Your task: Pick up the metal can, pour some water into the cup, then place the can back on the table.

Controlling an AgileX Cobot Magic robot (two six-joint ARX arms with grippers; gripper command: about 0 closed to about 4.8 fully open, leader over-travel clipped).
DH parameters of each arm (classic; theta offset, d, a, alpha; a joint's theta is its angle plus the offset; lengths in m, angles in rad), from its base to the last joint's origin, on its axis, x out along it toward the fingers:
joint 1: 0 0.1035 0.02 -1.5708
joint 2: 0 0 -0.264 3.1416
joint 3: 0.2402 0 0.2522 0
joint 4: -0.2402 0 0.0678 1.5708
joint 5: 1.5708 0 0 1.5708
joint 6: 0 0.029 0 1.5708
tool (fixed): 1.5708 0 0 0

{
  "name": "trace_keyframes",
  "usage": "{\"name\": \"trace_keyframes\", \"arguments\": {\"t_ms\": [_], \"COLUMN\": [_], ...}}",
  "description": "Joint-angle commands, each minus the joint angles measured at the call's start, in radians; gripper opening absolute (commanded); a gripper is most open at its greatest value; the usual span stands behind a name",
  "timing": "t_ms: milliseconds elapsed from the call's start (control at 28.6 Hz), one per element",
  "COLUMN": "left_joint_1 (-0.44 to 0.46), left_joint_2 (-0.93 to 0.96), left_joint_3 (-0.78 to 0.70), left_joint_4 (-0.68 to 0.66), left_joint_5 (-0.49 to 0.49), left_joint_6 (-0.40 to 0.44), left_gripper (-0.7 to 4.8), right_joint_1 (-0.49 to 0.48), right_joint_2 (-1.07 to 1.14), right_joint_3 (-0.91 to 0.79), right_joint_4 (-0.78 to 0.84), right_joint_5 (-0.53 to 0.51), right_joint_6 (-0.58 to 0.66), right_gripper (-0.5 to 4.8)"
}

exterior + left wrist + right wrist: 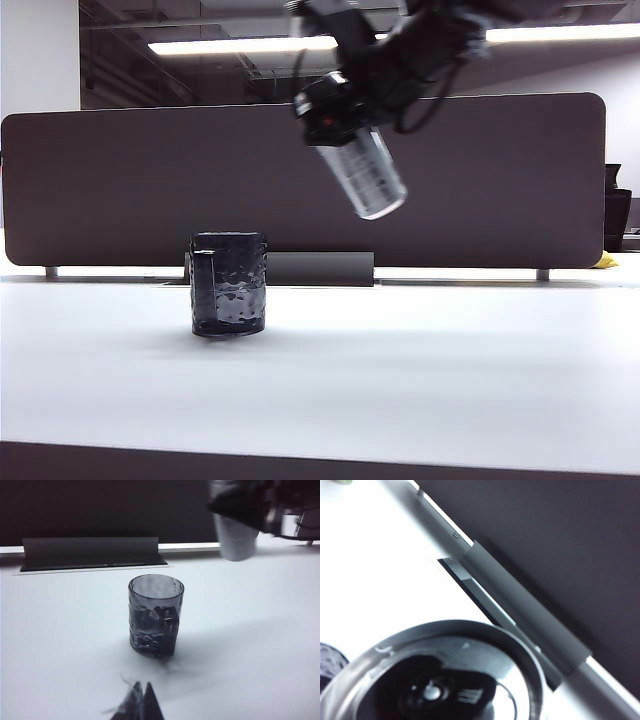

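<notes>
The metal can [365, 178] hangs tilted in the air, its lower end slanting down to the right, above and to the right of the cup [229, 283]. My right gripper [338, 135] is shut on the can's upper end. In the right wrist view the can's top [445, 680] fills the near part and hides the fingers. The dark dimpled cup [155, 614] stands upright on the white table [420, 380], and the can [235, 539] hangs beyond it. My left gripper [142, 690] is shut and empty, low over the table on the near side of the cup. No water shows.
A dark divider panel [120, 190] runs along the table's back edge. A grey cable box [320, 268] sits at its foot behind the cup. A small yellow thing [606, 261] lies at the far right.
</notes>
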Motion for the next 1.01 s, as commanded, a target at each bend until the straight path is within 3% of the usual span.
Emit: {"name": "trace_keyframes", "arguments": {"t_ms": [35,280,525,1014], "left_joint_1": [0.0,0.0,0.0,0.0], "left_joint_2": [0.001,0.001,0.001,0.001], "left_joint_3": [0.001,0.001,0.001,0.001], "left_joint_4": [0.013,0.013,0.013,0.012], "left_joint_5": [0.0,0.0,0.0,0.0], "left_joint_6": [0.004,0.004,0.004,0.004], "left_gripper": [-0.05,-0.05,-0.05,-0.05], "right_joint_1": [-0.033,-0.081,-0.121,-0.151], "right_joint_2": [-0.064,-0.163,-0.187,-0.074], "right_joint_3": [-0.081,-0.259,-0.422,-0.53], "right_joint_4": [0.09,0.177,0.382,0.587], "right_joint_5": [-0.028,-0.048,-0.066,-0.09], "right_joint_6": [0.1,0.225,0.408,0.552], "right_gripper": [2.1,2.1,2.1,2.1]}}
